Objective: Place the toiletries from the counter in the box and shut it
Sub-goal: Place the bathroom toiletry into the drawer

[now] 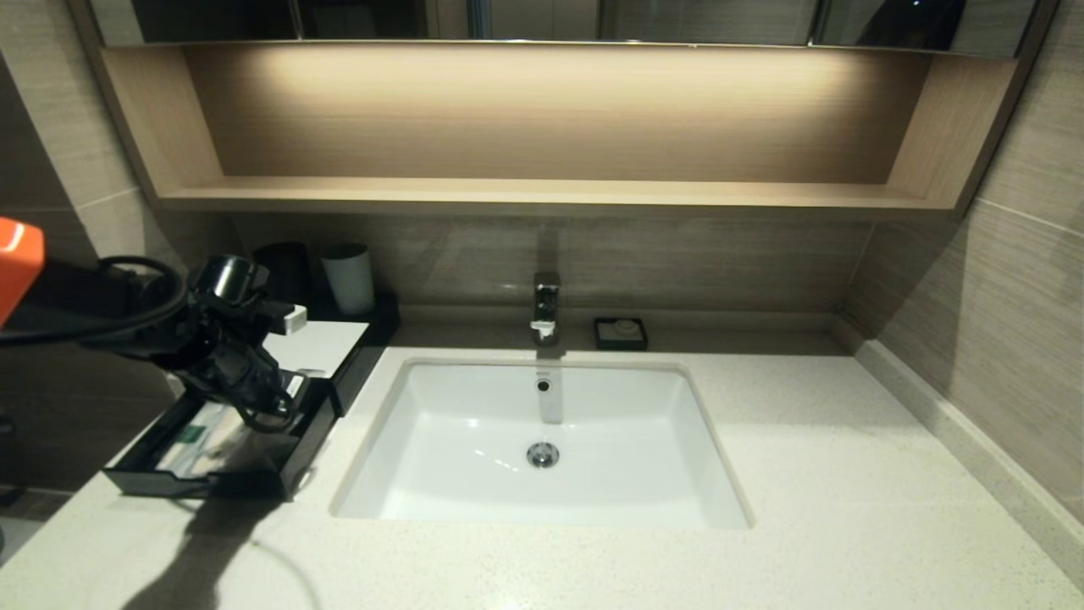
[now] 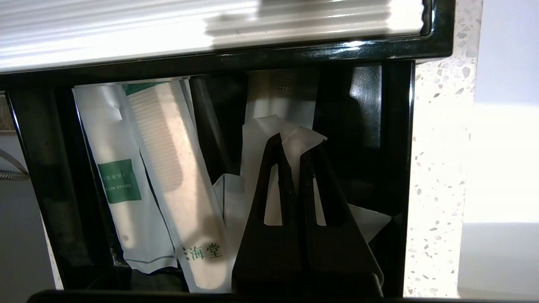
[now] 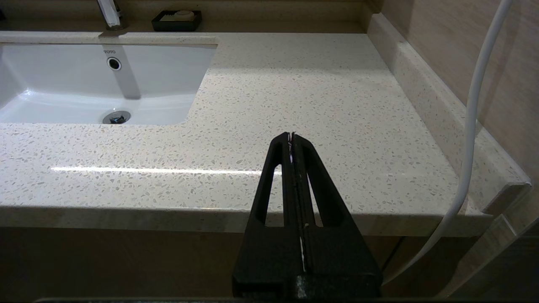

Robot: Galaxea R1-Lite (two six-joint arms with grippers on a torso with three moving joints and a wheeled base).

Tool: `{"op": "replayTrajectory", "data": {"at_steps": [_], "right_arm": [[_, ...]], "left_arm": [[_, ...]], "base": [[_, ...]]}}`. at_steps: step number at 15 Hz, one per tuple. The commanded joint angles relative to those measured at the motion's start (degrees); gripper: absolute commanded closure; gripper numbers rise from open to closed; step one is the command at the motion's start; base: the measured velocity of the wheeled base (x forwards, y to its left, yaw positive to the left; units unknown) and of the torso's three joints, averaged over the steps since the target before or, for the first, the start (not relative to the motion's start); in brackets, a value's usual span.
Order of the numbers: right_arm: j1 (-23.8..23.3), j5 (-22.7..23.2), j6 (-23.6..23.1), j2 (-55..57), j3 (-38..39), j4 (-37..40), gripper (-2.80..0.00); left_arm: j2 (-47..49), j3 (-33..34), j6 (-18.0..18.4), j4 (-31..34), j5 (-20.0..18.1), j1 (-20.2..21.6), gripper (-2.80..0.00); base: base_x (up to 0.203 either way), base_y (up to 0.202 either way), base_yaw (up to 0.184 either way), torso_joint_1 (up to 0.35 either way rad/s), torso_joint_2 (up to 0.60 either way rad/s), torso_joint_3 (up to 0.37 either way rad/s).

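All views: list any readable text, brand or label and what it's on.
"TOTO": on the sink back wall, above the overflow hole.
"海堂": on the comb packet in the drawer tray; any characters before it are hidden.
Green label on the whitish packet: print too small to read.

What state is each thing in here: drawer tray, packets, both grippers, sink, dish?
Drawer tray: pulled out of the box, open.
Green-labelled packet: lying in the tray.
Comb packet: lying in the tray beside it.
Clear sachet: pinched in the left gripper, over the tray.
Left gripper: shut on the sachet.
Right gripper: shut, empty, parked off the counter's front edge.
Sink: dry, tap off.
Black dish: behind the sink, holding a round piece.
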Motion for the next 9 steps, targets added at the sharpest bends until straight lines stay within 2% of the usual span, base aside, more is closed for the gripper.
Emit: {"op": "replayTrajectory", "data": {"at_steps": [1, 9], "right_arm": [[0.0, 0.0, 0.0, 0.0, 0.0, 0.0, 0.0], [0.0, 0.0, 0.0, 0.0, 0.1, 0.0, 0.0]], "left_arm": [[0.7, 0.2, 0.4, -0.7, 0.0, 0.0, 0.0], [0.6, 0.7, 0.8, -0.9, -0.1, 0.0, 0.0]], "base": [[0.0, 0.0, 0.0, 0.0, 0.0, 0.0], [0.0, 0.0, 0.0, 0.0, 0.0, 0.0]]}}
